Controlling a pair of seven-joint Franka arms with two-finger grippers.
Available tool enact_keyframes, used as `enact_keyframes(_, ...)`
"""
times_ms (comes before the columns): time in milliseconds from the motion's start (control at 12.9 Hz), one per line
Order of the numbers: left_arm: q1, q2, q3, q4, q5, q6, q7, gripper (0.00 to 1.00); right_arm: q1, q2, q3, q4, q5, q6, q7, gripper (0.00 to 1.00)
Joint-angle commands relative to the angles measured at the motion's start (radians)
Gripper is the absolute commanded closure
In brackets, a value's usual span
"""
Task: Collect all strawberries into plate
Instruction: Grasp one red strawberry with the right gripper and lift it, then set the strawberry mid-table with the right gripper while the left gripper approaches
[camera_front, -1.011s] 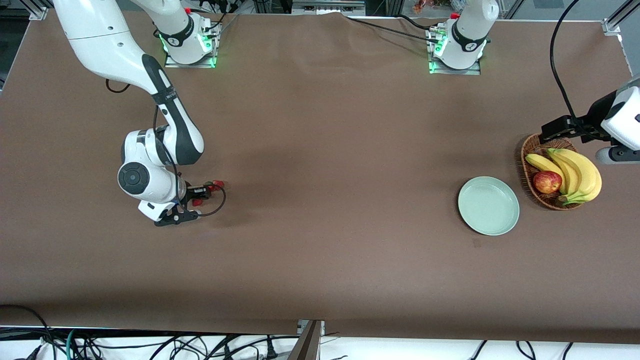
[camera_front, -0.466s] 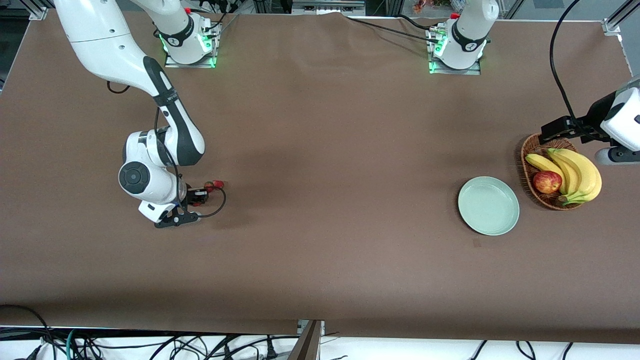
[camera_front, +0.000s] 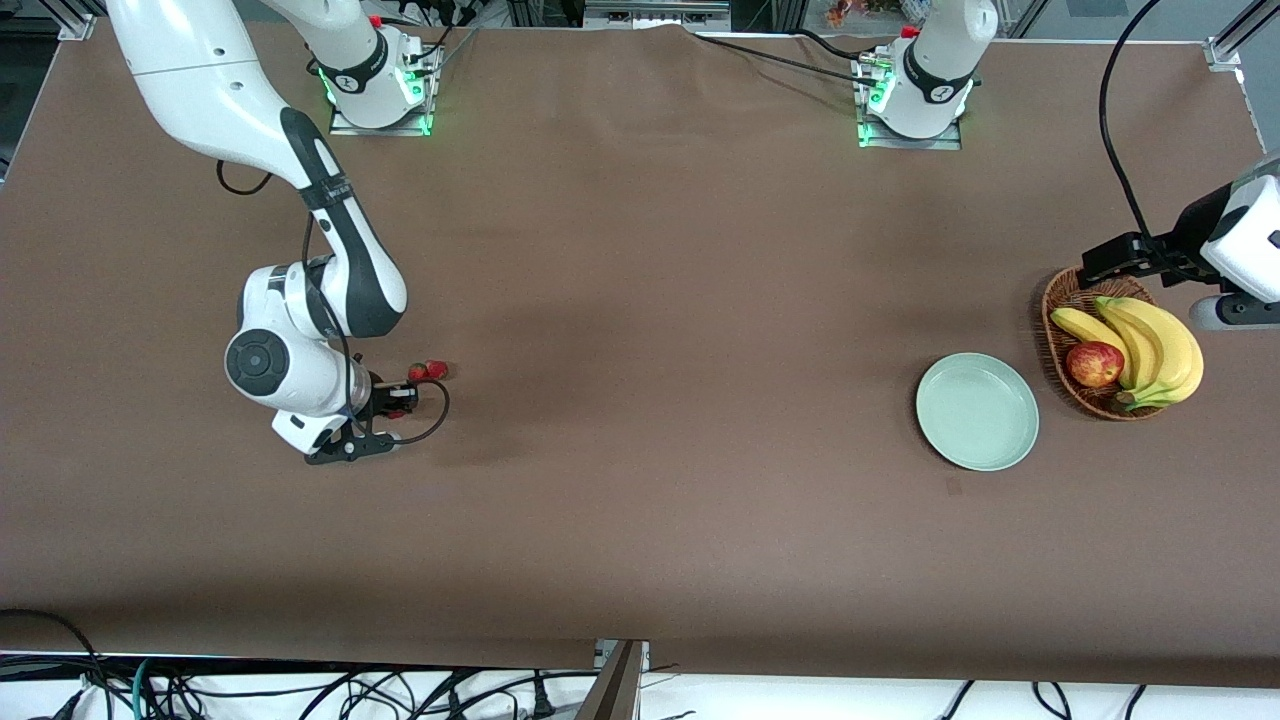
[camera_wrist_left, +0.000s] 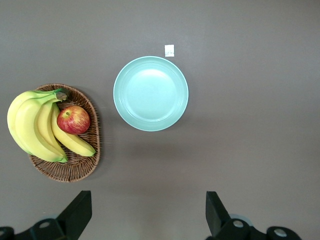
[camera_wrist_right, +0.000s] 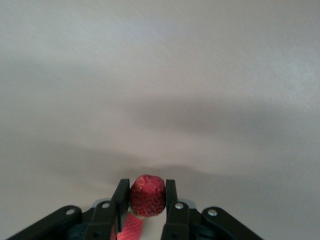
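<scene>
Front view: right gripper (camera_front: 392, 402) mostly hidden under its own wrist; the strawberry (camera_wrist_right: 147, 195) it clamps is too small to make out there. Two more berries (camera_front: 428, 371) beside it merge into one red speck. Left arm (camera_wrist_left: 145, 212) cut off at frame edge; its gripper shows.

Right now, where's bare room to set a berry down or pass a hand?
The plate is bare, so is the brown tabletop between it and the strawberries. Crowded: the basket under the open left hand, and around the right hand, shut on a strawberry.
</scene>
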Motion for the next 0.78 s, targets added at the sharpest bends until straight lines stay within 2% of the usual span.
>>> enact_keyframes(0,0.0,0.017,-0.001,0.037,0.015,-0.022,0.021,0.0,0.051,0.041,0.0,0.178,0.02,-0.161,0.115,0.87)
enact_keyframes(155,0.0,0.019,0.001,0.037,0.014,-0.022,0.021,0.0,0.113,0.055,0.014,0.247,0.05,-0.224,0.244,0.87)
enact_keyframes(311,-0.001,0.025,0.001,0.037,0.015,-0.019,0.025,0.0,0.185,0.059,0.023,0.288,0.113,-0.223,0.374,0.87)
enact_keyframes(544,-0.001,0.053,0.001,0.037,0.02,-0.015,0.027,0.0,0.286,0.105,0.031,0.365,0.13,-0.195,0.554,0.87)
enact_keyframes(700,-0.003,0.094,0.001,0.037,0.026,-0.011,0.025,0.0,0.327,0.14,0.063,0.393,0.187,-0.097,0.684,0.86)
